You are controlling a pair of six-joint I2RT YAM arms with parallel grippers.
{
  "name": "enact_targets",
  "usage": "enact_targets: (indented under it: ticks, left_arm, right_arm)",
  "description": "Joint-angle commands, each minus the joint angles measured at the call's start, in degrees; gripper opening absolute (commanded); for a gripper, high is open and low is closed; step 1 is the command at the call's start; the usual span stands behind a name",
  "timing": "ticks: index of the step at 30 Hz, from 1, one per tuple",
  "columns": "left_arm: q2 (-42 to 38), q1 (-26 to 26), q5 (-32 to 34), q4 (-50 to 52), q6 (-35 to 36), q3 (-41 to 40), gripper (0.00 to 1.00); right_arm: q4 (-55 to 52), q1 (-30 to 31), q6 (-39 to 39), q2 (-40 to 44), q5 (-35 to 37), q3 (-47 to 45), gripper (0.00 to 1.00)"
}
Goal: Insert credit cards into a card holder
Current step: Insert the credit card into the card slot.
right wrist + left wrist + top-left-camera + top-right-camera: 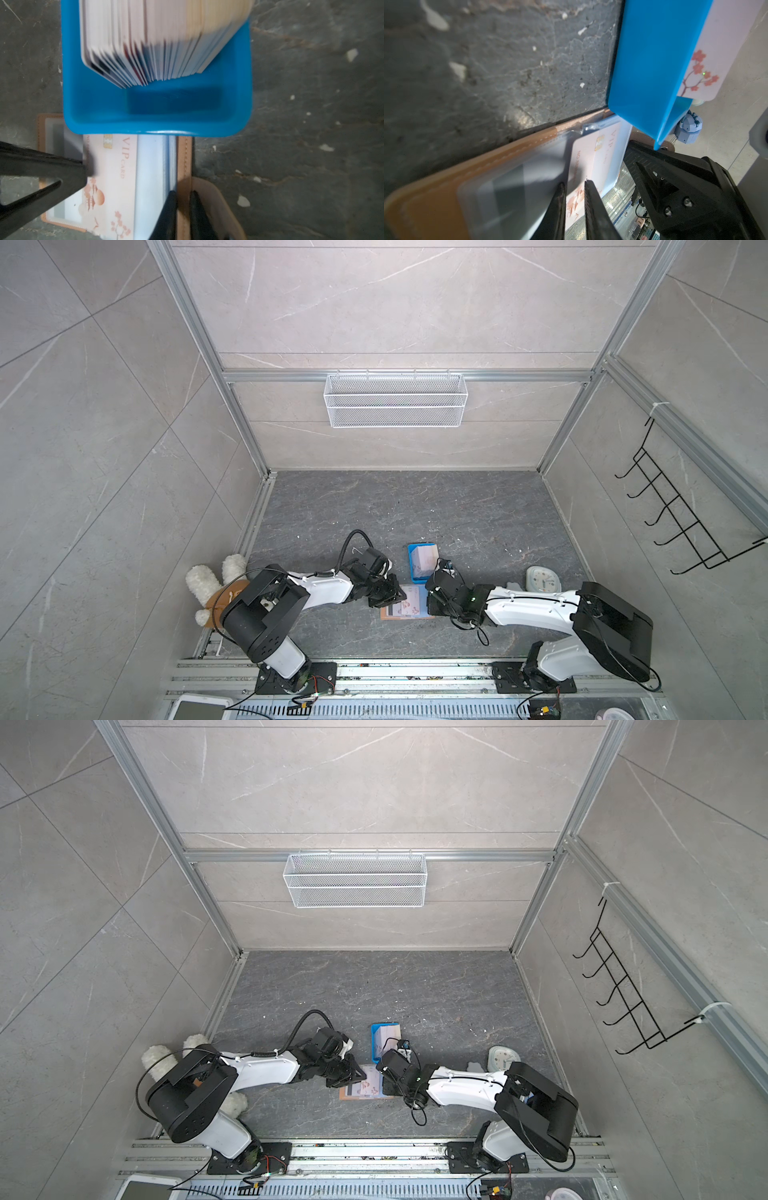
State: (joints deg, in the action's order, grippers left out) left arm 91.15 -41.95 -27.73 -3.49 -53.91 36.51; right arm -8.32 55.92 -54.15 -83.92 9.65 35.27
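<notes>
Both my arms rose from the near edge of the table (415,506), black upper links folded over the bases, white forearms stretched low and inward toward each other, wrists tipped down. My left gripper (390,595) and my right gripper (432,600) faced one another near the table's middle, close but apart. My left fingers (560,207) stood only a narrow slit apart, and my right fingers (172,207) likewise. Whether either pair pinched anything, I could not tell.

Overhead pair; wrist views near card holder (425,207)
</notes>
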Motion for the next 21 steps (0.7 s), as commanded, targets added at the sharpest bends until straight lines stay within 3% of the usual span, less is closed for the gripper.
enact_targets:
  ticks: [1, 21]
  left_arm:
    - [1.4, -0.4, -0.9, -1.6, -1.8, -0.4, 0.21]
    - [3.3, -2.6, -2.9, -7.2, -5.6, 0.7, 0.17]
  right_arm:
    - [-1.0, 0.4, 0.8, -2.7, -0.1, -0.1, 0.15]
    - [-0.8, 0.4, 0.7, -2.5, -0.1, 0.0, 0.14]
